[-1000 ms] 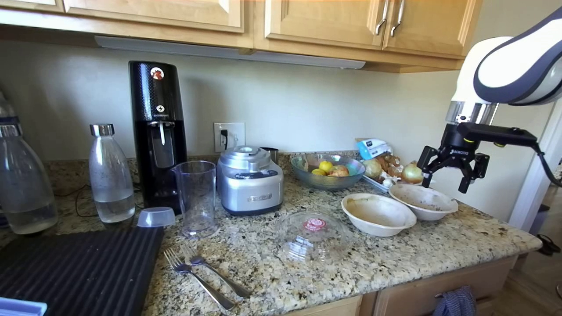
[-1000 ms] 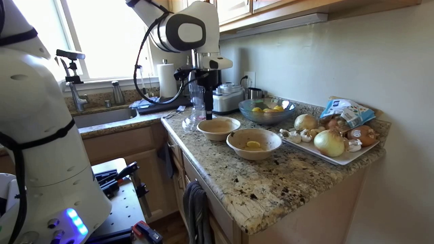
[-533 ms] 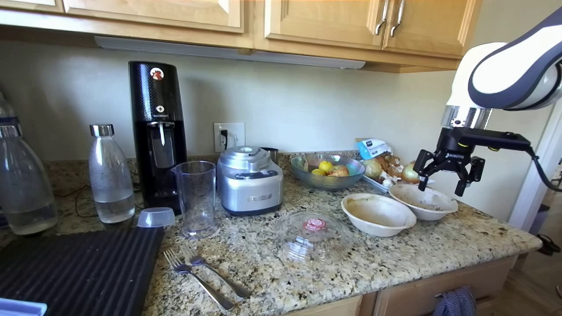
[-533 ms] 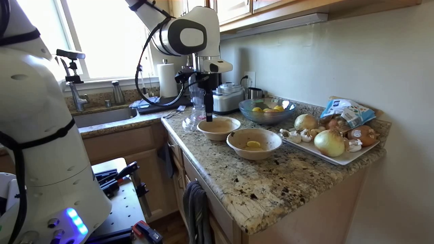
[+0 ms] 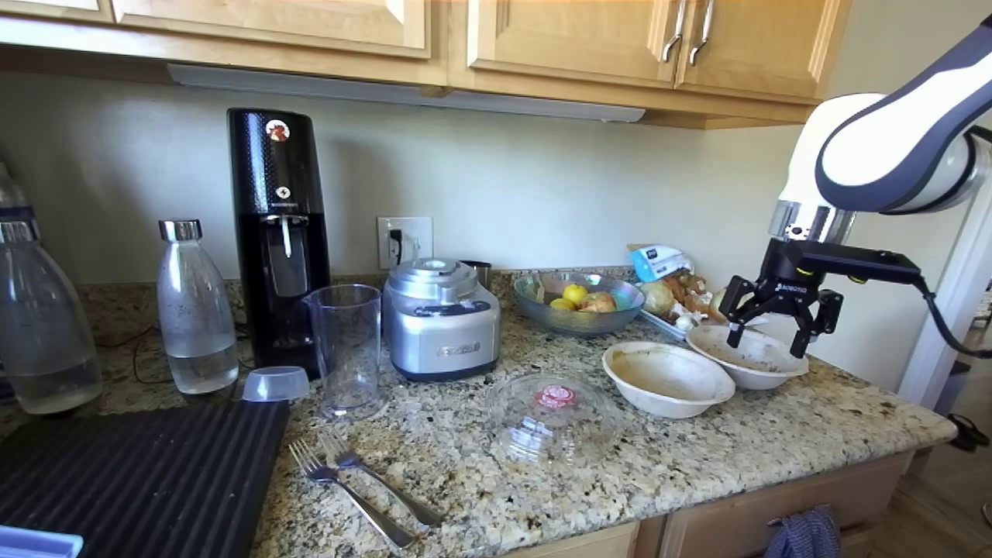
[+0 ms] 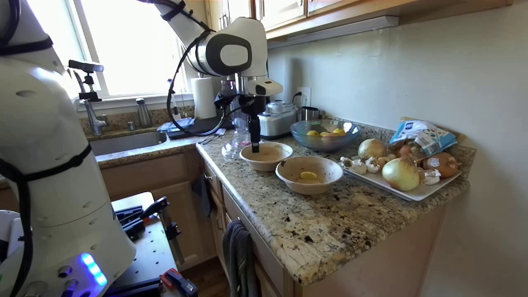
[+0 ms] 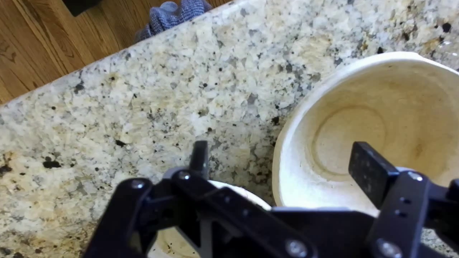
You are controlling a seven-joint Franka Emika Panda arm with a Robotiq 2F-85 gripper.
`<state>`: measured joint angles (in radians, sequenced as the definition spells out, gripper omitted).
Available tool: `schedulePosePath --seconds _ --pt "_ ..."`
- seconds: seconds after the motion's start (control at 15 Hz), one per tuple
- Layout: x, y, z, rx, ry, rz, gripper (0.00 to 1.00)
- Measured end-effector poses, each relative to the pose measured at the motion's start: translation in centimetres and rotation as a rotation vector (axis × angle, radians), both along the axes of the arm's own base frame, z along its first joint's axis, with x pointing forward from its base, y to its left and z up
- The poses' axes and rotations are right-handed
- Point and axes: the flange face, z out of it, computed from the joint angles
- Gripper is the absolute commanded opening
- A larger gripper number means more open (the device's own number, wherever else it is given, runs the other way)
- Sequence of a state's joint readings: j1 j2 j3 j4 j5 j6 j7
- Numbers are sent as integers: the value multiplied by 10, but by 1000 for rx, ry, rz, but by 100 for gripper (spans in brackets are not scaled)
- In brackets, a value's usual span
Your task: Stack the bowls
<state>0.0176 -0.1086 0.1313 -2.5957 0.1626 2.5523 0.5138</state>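
Observation:
Two cream-white bowls with tan insides sit upright, side by side, on the granite counter. The empty bowl (image 5: 669, 380) (image 6: 272, 159) is nearer the clear lid. The other bowl (image 5: 763, 364) holds a lemon piece, seen in an exterior view (image 6: 291, 177). My gripper (image 5: 767, 342) (image 6: 255, 149) is open, empty and pointing down above the bowls. In the wrist view my gripper (image 7: 279, 154) has one finger over the inside of the empty bowl (image 7: 380, 114) and one over the counter, with that bowl's rim between. The lemon bowl (image 7: 175, 243) is mostly hidden behind the gripper there.
A clear plastic lid (image 5: 554, 418) lies beside the empty bowl. A glass fruit bowl (image 5: 577, 314) and a tray of onions and garlic (image 6: 392, 187) stand behind. A food processor (image 5: 443, 333), a clear beaker (image 5: 346, 349) and forks (image 5: 356, 496) are further along.
My gripper has come down steadily and shifted slightly toward the empty bowl, staying open. The bowls have not moved.

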Motion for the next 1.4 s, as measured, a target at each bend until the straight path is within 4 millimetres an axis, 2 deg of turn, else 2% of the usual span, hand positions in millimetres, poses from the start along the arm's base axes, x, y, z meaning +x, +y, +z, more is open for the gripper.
schedulePosePath --seconds 0.4,0.73,0.8,0.87,1.0,1.4 --pt "6 7 -36 59 -32 -79 100" --pt "7 3 -66 88 -22 -136 100" --pt "7 2 -69 92 -23 -145 97" --pt "7 1 -72 96 -27 -156 74" --pt "9 -1 -77 108 -32 -179 69" --pt "13 -3 -84 126 -48 -212 28"
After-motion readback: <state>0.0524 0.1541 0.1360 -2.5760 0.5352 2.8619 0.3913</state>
